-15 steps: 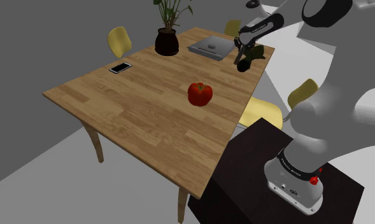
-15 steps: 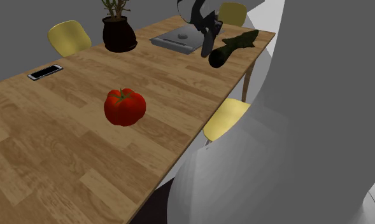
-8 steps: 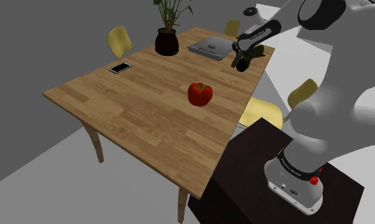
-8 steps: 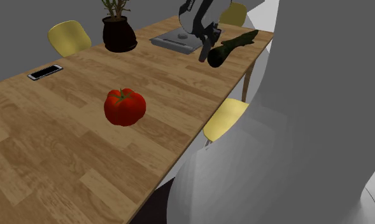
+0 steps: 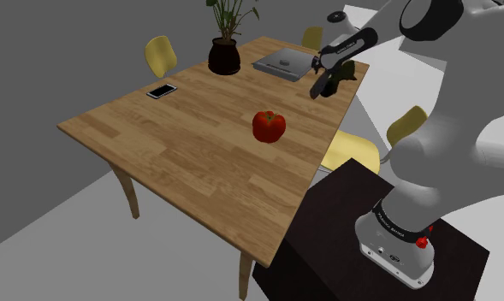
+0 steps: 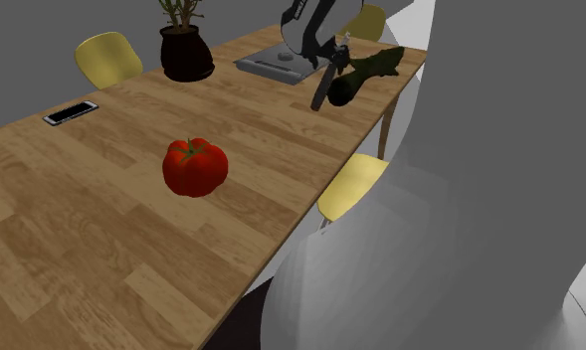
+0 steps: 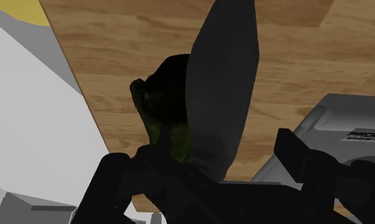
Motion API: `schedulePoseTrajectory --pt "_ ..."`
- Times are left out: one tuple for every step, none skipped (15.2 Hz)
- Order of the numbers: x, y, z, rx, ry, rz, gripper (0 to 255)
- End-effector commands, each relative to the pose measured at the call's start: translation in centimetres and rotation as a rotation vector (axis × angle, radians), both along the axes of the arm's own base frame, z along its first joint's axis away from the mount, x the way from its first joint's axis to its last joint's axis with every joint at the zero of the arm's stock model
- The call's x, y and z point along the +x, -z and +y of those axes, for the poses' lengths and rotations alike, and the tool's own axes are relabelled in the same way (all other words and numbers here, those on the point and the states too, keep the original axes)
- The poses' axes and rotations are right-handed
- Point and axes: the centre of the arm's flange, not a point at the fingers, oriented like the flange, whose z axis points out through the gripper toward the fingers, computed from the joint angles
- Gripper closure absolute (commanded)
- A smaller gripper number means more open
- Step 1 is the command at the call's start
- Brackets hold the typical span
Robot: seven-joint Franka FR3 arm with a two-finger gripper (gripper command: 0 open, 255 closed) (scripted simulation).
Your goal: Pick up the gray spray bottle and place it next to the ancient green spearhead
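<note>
Pincer (image 7: 200, 147) is clamped on the gray spray bottle (image 7: 221, 83) near the green spearhead (image 7: 153, 113), so we should ease it down upright onto bare tabletop (image 7: 116, 38) alongside, then release.

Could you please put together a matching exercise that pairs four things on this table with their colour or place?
Things:
1. tomato
2. phone
3. plant pot
4. spearhead

Descriptions:
A. dark green, right beside the spray bottle
B. red, around the middle of the table
C. dark, next to the flat grey device
D. lying flat near the table edge at the shoulder view's left

Pairs: 1-B; 2-D; 3-C; 4-A
</note>
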Motion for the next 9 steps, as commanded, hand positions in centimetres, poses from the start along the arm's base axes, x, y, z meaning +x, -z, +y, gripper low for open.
schedulePoseTrajectory --pt "-0.1 0.1 0.0 0.0 0.002 0.002 0" --pt "-0.1 0.1 -0.1 0.0 0.002 0.002 0" --pt "-0.2 0.3 -0.2 0.001 0.002 0.002 0" --pt "-0.5 -0.8 0.5 0.001 0.002 0.002 0" --pt "-0.7 -2.0 1.1 0.001 0.002 0.002 0" --pt "-1.0 -3.1 1.7 0.001 0.002 0.002 0" --pt "-1.1 -4.0 2.2 0.001 0.002 0.002 0" --pt "-1.1 -4.0 2.2 0.001 0.002 0.002 0" --pt "-1.1 -4.0 2.2 0.001 0.002 0.002 0"
